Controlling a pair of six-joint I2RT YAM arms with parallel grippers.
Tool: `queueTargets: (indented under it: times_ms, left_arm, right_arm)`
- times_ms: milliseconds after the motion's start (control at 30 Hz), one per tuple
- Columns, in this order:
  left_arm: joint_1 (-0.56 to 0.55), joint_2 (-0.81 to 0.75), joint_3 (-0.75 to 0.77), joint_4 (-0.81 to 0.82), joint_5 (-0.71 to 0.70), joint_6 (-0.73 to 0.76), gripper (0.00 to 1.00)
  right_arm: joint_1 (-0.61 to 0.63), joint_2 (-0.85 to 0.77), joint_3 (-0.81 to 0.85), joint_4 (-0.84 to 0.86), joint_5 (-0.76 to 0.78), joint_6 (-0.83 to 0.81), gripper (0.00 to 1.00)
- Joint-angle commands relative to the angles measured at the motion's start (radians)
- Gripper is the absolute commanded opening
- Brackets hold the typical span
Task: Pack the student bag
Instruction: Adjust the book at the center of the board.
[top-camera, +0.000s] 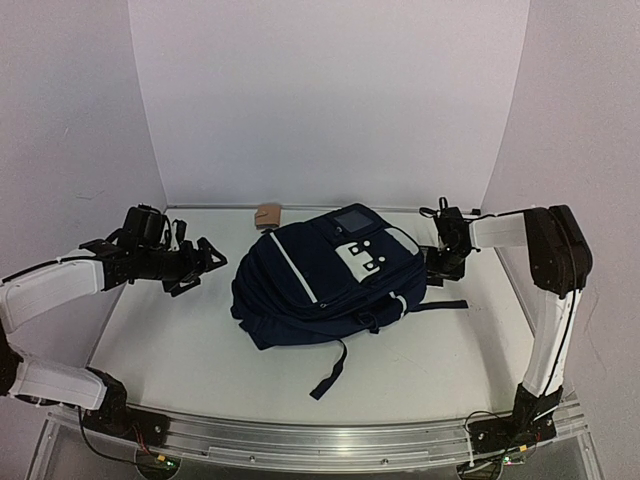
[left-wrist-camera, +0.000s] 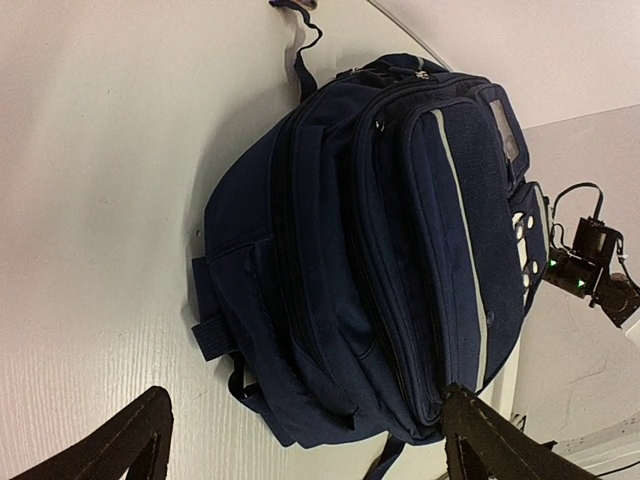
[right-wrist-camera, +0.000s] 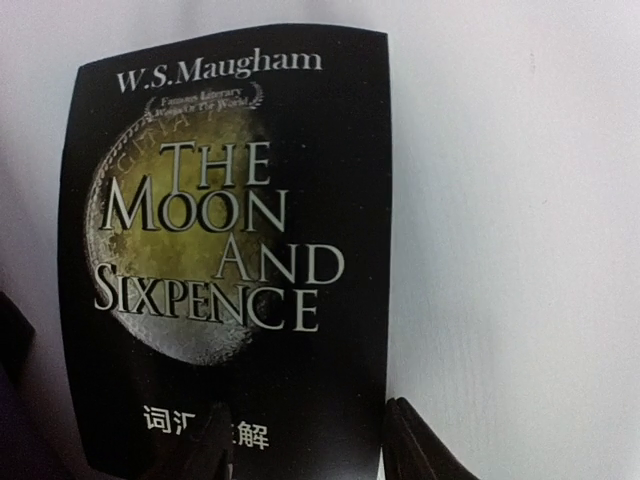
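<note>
My right gripper (right-wrist-camera: 305, 452) hovers low over a book (right-wrist-camera: 230, 250), fingers spread. One fingertip (right-wrist-camera: 205, 450) is above the cover's nearest edge and the other is just off its side, over the table (right-wrist-camera: 520, 250). I judge this a stance for nipping that edge. My left gripper (left-wrist-camera: 305, 450) is spread wide and empty, facing the backpack (left-wrist-camera: 400, 250) ahead of it, probably to steady or open it. The backpack lies flat between both grippers, its zips apparently closed. Only the right wrist view shows the book's title; from above I cannot make the book out.
</note>
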Motion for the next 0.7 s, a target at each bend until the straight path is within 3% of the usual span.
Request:
queueTargets:
  times_ms: [0,367,667]
  left_arm:
    - [0.005,-0.050,-0.014,-0.015,-0.032,0.018,0.93]
    - [0.005,-0.052,-0.025,-0.017,-0.033,0.032,0.94]
    - [0.005,-0.040,-0.023,-0.009,-0.025,0.043,0.94]
  right_arm:
    - [0.002,0.054,-0.019,-0.061,-0.009,0.034,0.40]
    - [-0.004,0.054,-0.012,-0.090,0.097,0.061,0.03]
    - [-0.081,-0.013,-0.069,-0.112,0.127,0.035,0.00]
